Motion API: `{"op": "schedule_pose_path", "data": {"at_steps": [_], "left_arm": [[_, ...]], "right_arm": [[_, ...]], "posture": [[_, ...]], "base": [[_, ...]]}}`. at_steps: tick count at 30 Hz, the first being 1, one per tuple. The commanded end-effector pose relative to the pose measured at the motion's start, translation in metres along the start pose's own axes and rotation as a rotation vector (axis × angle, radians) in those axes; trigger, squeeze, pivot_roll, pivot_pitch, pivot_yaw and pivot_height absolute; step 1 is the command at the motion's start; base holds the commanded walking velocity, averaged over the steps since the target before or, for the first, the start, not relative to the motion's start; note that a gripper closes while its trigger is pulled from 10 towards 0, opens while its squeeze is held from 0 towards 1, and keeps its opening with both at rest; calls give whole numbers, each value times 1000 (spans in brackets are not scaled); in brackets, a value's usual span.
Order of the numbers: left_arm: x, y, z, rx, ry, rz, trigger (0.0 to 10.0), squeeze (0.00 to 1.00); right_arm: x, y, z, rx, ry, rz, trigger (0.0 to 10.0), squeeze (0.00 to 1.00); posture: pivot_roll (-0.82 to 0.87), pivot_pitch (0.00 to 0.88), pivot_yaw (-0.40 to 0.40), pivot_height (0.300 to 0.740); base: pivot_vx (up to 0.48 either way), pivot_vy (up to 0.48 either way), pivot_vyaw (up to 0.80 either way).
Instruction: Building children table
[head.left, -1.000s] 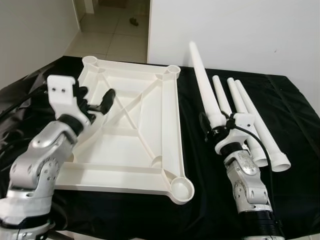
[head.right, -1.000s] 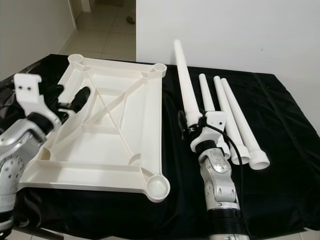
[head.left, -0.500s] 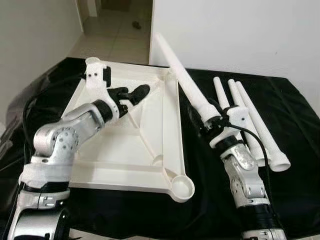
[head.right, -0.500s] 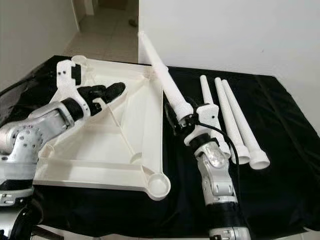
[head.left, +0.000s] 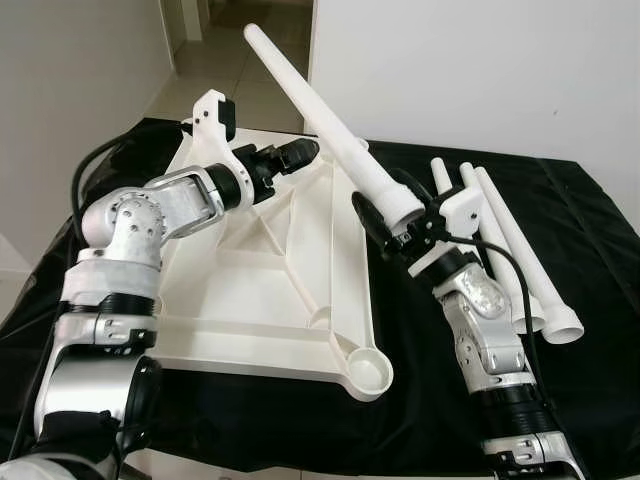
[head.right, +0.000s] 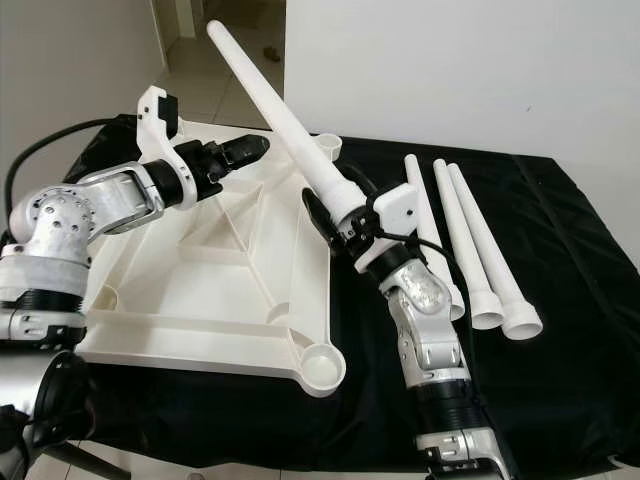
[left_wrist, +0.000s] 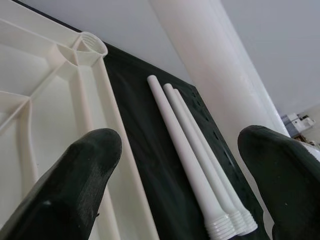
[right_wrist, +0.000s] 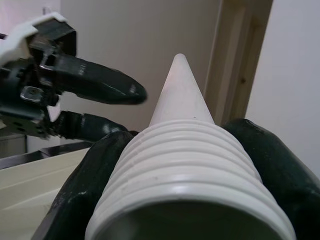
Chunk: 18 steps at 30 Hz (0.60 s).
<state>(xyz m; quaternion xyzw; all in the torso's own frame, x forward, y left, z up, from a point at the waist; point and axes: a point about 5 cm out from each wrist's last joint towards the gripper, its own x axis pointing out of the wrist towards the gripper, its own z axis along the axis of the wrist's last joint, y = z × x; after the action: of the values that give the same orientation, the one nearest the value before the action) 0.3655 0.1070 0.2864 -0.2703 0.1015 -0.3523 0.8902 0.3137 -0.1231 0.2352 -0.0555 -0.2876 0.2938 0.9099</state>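
Setting: I see a worktop (head.left: 590, 400) draped in black cloth, with a white wall behind it and a tiled hallway beyond at the far left.

Tabletop panel: one white plastic tabletop (head.left: 250, 290) lies upside down on the left half of the worktop, its ribs and round corner sockets facing up. I count four sockets, one at each corner.

Legs, total: I count four white tapered legs.

Legs lying down: three spare legs (head.right: 470, 250) rest side by side on the cloth to the right of the panel, touching one another, their threaded wide ends toward me.

Held leg: one leg (head.left: 320, 115) is lifted off the worktop and tilts up and to the left, its narrow tip high above the panel's far edge.

Right hand: my right hand (head.left: 395, 215) is pinching the held leg at its threaded wide end, one black finger on either side of the ribbing.

Left hand: my left hand (head.left: 290, 155) hovers above the panel's far edge, just beside the raised leg, its two fingers (left_wrist: 85, 180) spread apart and holding nothing.

Arms: two silver arms, both raised over the worktop.
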Motion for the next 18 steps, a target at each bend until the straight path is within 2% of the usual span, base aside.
{"op": "schedule_pose_path", "data": {"at_steps": [1, 8, 9, 18], "left_arm": [[2, -24, 1, -8, 25, -357, 10000, 0], [11, -25, 11, -69, 16, -346, 10000, 0], [12, -27, 21, -86, -9, -359, 10000, 0], [10, -32, 38, -111, -53, -400, 10000, 0]], "right_arm": [[4, 1, 10, -25, -48, 28, 10000, 0], [6, 10, 13, -49, -68, 98, 10000, 0], [5, 12, 10, -46, -62, 113, 10000, 0], [2, 13, 6, -39, -47, 116, 10000, 0]], "posture": [[0, 31, -22, 740], [0, 30, -24, 740], [0, 31, -25, 740], [-4, 32, -23, 740]], "base": [[0, 0, 0], [0, 0, 0], [0, 0, 0], [0, 0, 0]]}}
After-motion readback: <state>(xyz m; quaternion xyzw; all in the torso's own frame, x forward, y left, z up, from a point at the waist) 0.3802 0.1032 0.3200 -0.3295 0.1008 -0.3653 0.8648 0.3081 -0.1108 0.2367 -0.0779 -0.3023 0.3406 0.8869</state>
